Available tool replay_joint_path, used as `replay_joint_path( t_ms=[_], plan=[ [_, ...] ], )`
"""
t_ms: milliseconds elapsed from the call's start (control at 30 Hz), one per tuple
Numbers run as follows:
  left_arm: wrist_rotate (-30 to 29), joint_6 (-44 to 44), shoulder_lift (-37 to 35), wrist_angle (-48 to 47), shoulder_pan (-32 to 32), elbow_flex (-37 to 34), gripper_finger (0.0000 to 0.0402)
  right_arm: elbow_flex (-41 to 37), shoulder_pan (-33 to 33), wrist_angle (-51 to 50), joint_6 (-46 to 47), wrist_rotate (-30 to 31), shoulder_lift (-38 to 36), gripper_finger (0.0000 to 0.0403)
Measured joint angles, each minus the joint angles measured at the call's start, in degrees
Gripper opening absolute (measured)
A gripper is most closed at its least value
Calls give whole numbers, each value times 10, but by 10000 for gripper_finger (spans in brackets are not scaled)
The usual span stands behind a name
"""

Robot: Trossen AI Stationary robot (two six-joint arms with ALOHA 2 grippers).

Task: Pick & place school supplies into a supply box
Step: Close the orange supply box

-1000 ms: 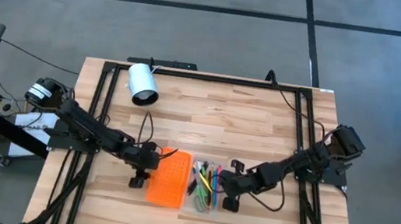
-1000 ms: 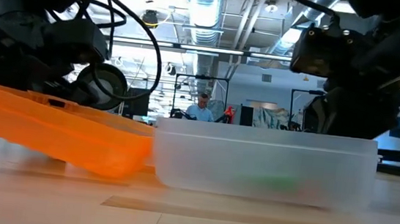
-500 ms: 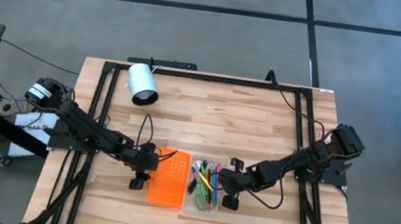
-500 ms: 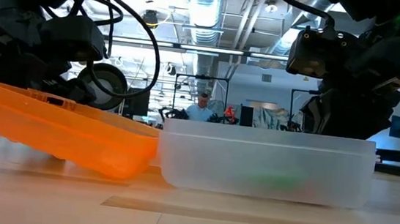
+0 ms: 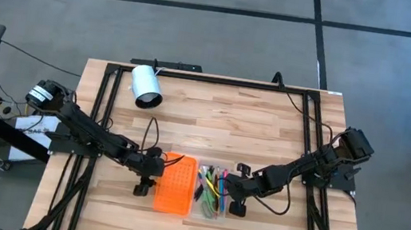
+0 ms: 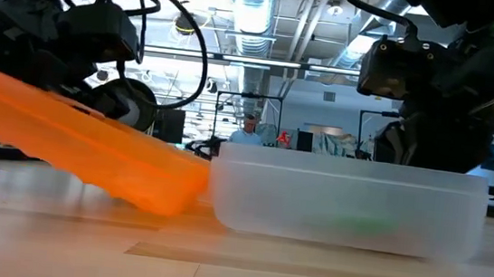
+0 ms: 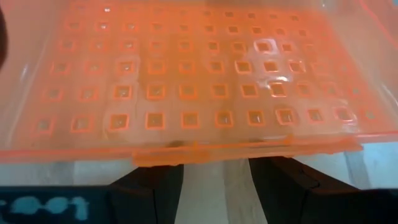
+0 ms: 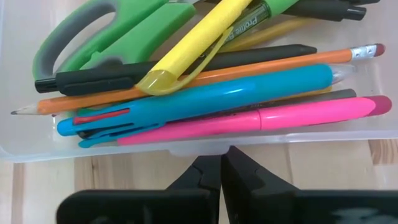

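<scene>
The supply box is a clear case (image 5: 210, 211) near the table's front middle, flat on the wood (image 6: 349, 212). In it lie the school supplies (image 5: 211, 190): pink marker (image 8: 280, 115), blue pen (image 8: 205, 93), yellow highlighter (image 8: 193, 50), green scissors (image 8: 124, 31), pencils. Its orange lid (image 5: 175, 185) lies left of it, tilted, left edge raised (image 6: 83, 145). My left gripper (image 7: 217, 180) is open at the lid's left edge. My right gripper (image 8: 216, 168) is shut at the box's right wall. My left gripper has both open fingers (image 7: 149, 186) under the lid's left long edge (image 7: 249, 152), near its middle, coming slanting down from the table's left. The edge lies across the fingers. The lid tilts, its left side up and its right edge (image 6: 173, 200) low beside the box. My right gripper sets its shut fingertips (image 8: 208, 168) against the outer side of the box's right long wall (image 8: 186, 151), about midway along. It comes slanting down from the table's right. The box stays flat on the table.
A white cylinder (image 5: 145, 86) lies at the far left of the table. Black frame rails (image 5: 104, 93) run along the table's left, right and far edges. Bare wood lies between the cylinder and the box. A person (image 6: 247, 137) sits far off in the room.
The lid's left long edge has risen on my left fingers, so the lid tilts more steeply, while its right edge stays low by the box. Lid and box have both slid a little toward the table's right.
</scene>
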Motion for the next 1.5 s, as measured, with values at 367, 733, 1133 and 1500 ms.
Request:
replay_joint_path(
  t_ms=[367, 733, 1133, 1500],
  plan=[
    [-17, 18, -1, -44, 1, 34, 169, 0, -1, 2, 0, 2, 0, 0],
    [-26, 34, -36, -97, 13, 53, 169, 0, 0, -6, 0, 2, 0, 0],
    [-38, 36, -96, -100, 29, 53, 169, 0, -2, -18, 0, 3, 0, 0],
    [-44, 46, -96, -36, 29, 53, 169, 0, -2, -16, -2, 4, 0, 0]
  ],
)
